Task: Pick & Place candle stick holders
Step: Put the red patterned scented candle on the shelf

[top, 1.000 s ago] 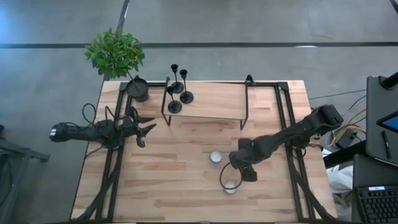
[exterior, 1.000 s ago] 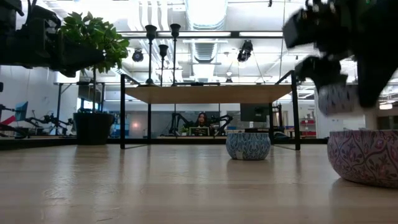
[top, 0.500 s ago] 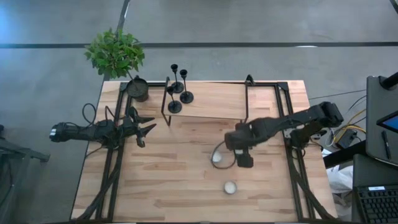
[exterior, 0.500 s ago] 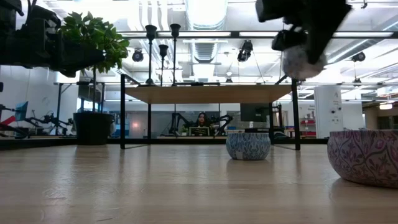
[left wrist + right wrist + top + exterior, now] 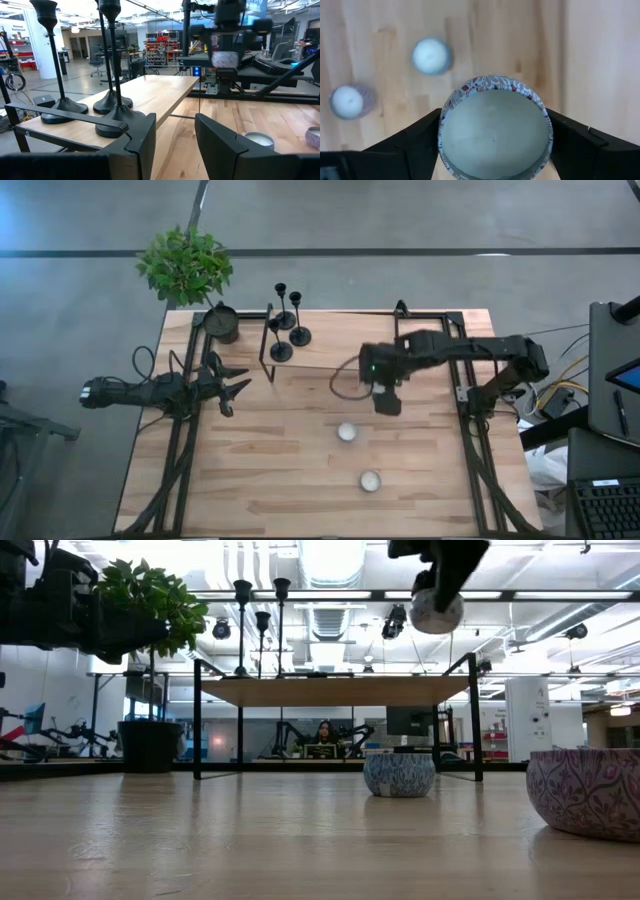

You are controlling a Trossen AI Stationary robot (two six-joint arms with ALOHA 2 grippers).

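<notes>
The right gripper [image 5: 385, 385] is clamped on a patterned tealight cup [image 5: 495, 132], its two fingers pressing the round wall from opposite sides so the open mouth stays level and faces the wrist camera. In the low view the cup [image 5: 437, 608] hangs well above the tabletop and higher than the raised wooden shelf [image 5: 340, 340], which suggests it is being carried up to clear the shelf edge for placing there. In the high view the gripper sits at about 1 o'clock from the table's centre, just off the shelf's front edge. The cup appears filled with pale wax; no wick can be made out. Two more tealight cups remain on the table [image 5: 260, 470], one [image 5: 347, 432] near the centre and one [image 5: 370, 480] toward 5 o'clock, each showing a white filling. Three black candlesticks [image 5: 287, 320] stand at the shelf's 9 o'clock end, cups empty. A potted plant [image 5: 190, 275] stands at 11 o'clock. The left gripper [image 5: 232, 388] waits at 9 o'clock, fingers parted, holding nothing.
</notes>
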